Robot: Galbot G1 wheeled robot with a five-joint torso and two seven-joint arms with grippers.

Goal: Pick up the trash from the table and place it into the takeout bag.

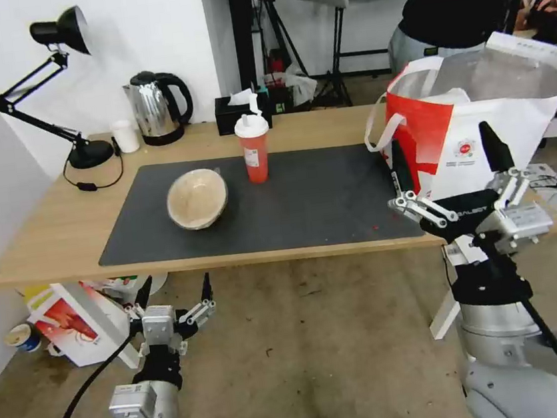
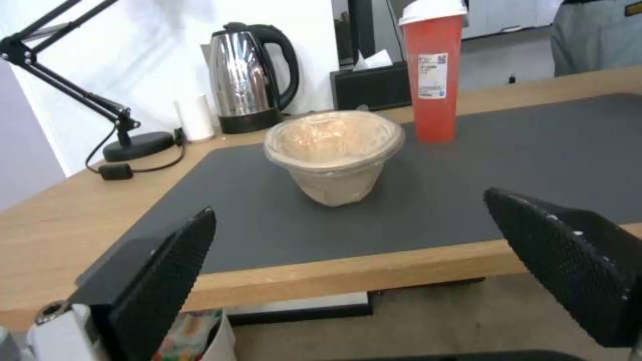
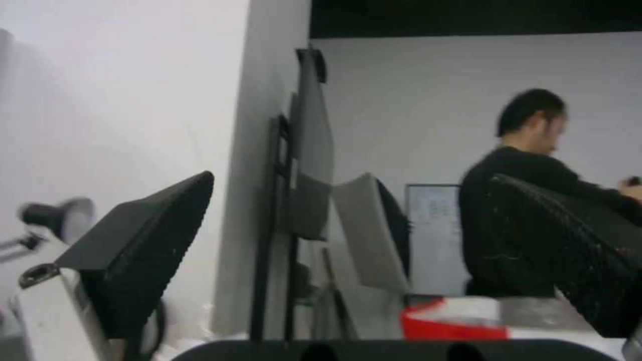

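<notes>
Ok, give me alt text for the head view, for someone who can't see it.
A beige bowl and a red drink cup stand on the grey mat of a wooden table, with the takeout bag open at its right end. The right gripper is open in front of the bag; the left gripper is open below the table's near edge.

Beige bowl upright on the grey-matted worktop; red lidded cup upright nearby; takeout bag open at right end.

desk lamp, steel kettle, tissue box
</notes>
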